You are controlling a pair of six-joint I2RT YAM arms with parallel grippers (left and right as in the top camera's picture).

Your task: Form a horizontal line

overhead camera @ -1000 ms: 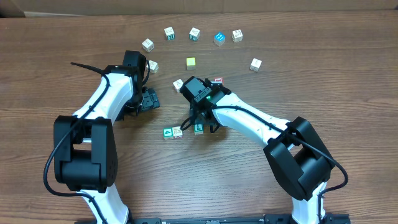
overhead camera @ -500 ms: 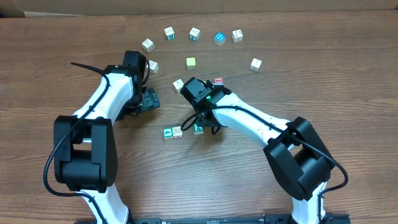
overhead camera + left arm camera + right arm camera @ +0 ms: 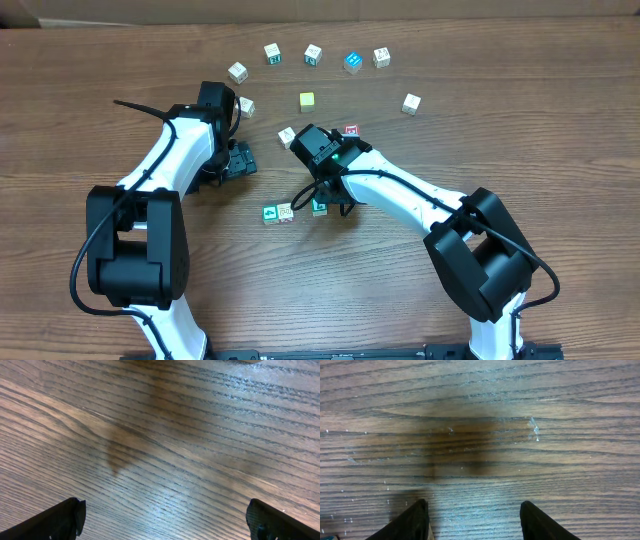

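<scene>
Just below the middle of the table [image 3: 560, 120], the horizontal line [image 3: 279, 213] is only half made: a green cube [image 3: 270, 213] sits touching a white cube with red print [image 3: 286, 212], and a second green cube [image 3: 319, 208] lies to their right on much the same level, but with a gap of bare wood between. The right gripper [image 3: 324, 201] hangs just to the right of that second green cube, probably so it can nudge or reseat it against the white one. Its wrist camera shows the jaws parted with only wood grain between the fingers [image 3: 415, 521], so it holds nothing there. The red-faced cube [image 3: 351, 130] waits apart, above the right arm, likely the last piece to fetch. The left gripper [image 3: 165, 519] is parked off to the left, jaws spread wide over bare wood, seemingly kept clear of the row. Spare cubes, including a blue-faced cube [image 3: 352, 62] and a yellow cube [image 3: 307, 100], curve along the far side.
</scene>
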